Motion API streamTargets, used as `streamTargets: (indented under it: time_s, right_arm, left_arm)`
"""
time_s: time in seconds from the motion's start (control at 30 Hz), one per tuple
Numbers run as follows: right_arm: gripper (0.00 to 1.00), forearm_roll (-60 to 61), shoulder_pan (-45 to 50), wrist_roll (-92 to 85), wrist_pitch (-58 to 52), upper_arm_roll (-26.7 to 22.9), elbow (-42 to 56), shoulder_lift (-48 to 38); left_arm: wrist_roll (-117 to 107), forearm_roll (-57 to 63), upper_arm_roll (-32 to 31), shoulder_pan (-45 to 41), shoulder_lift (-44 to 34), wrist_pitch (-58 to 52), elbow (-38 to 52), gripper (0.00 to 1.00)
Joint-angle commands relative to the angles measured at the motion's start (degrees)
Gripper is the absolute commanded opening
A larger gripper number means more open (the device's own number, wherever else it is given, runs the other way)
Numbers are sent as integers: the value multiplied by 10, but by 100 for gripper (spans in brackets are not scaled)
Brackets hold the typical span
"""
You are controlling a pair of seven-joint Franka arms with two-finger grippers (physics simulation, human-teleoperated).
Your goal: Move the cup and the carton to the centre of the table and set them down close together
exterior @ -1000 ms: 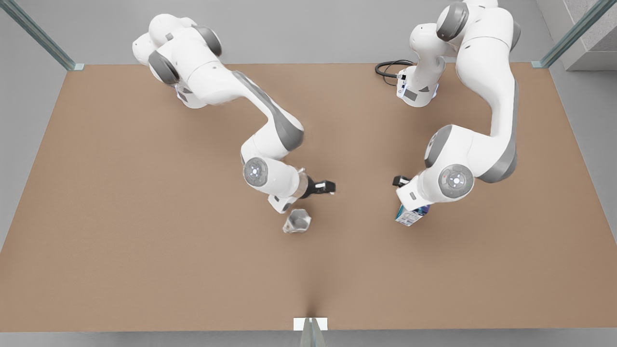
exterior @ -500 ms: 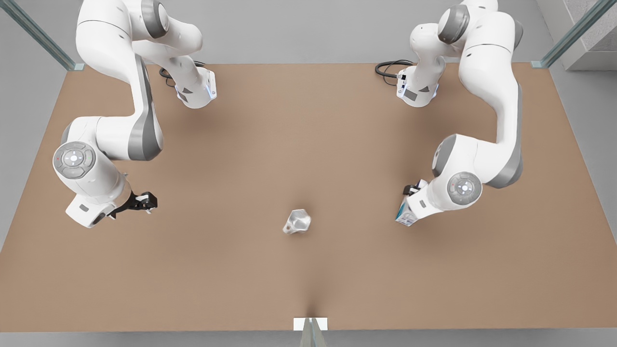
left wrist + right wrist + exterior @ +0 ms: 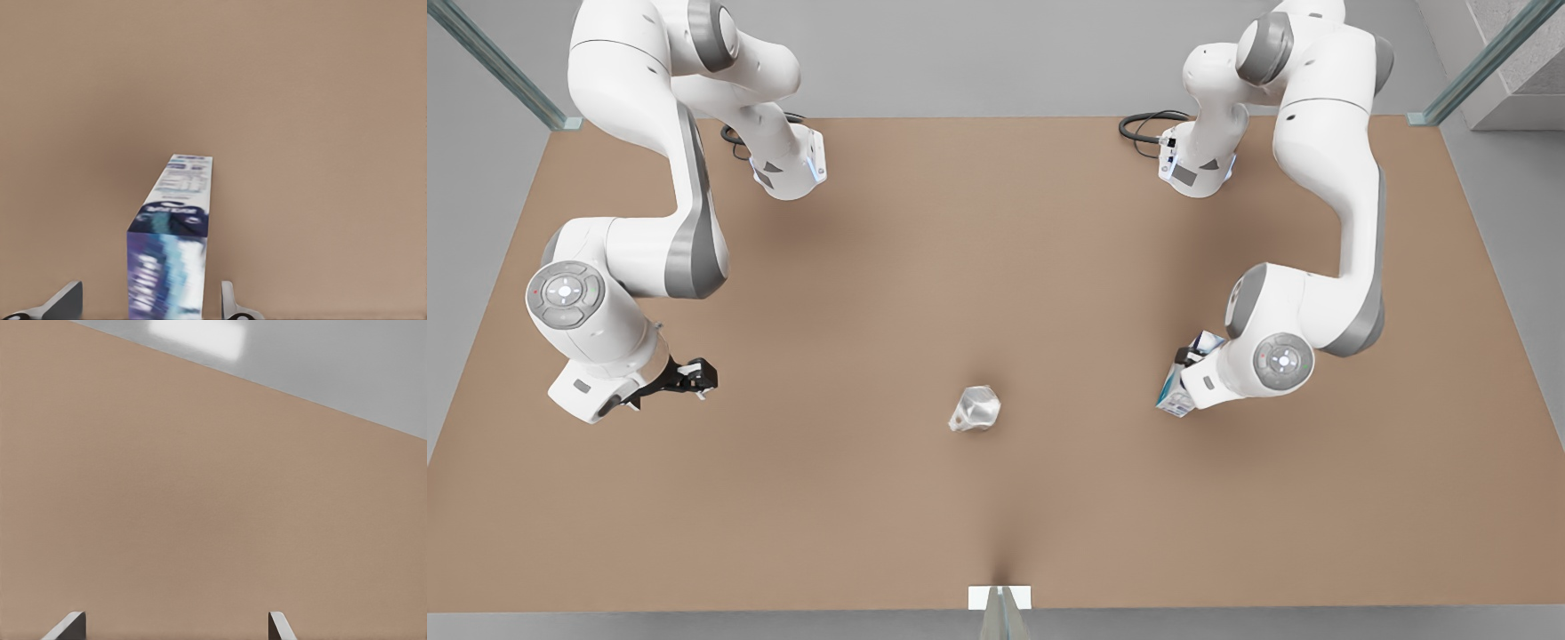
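The pale faceted cup (image 3: 975, 408) lies alone on the table (image 3: 996, 249), a little nearer the front edge than its centre. The blue-and-white carton (image 3: 1172, 396) (image 3: 172, 240) stands to the front view's right of the cup. My left gripper (image 3: 1185, 362) (image 3: 148, 297) hangs over the carton, open. Its fingers (image 3: 65, 301) straddle the carton, with a gap showing on both sides. My right gripper (image 3: 695, 375) (image 3: 175, 623) waits far off at the front view's left, open over bare tabletop, with nothing between its fingers.
Both arm bases (image 3: 787, 169) stand along the table's back edge, with a black cable (image 3: 1143, 124) beside the one at the front view's right. A white marker (image 3: 1000, 596) sits at the middle of the front edge. Bare tabletop lies between the cup and the carton.
The right arm swung from beside the cup out to the front view's left. The left arm shifted slightly over the carton. The cup stayed where it was.
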Motion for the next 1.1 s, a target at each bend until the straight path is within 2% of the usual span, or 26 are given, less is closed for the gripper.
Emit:
streamTargets:
  time_s: [0.0, 0.97, 1.07]
  right_arm:
    - [100, 0, 0, 0, 3, 0, 0, 0]
    - [100, 0, 1, 0, 4, 0, 3, 10]
    - [100, 1, 1, 0, 4, 1, 3, 10]
  left_arm:
    - [0, -7, 0, 0, 0, 0, -3, 100]
    - [37, -28, 21, 0, -12, 29, -98, 100]
    - [37, -37, 32, 0, -30, 93, -137, 100]
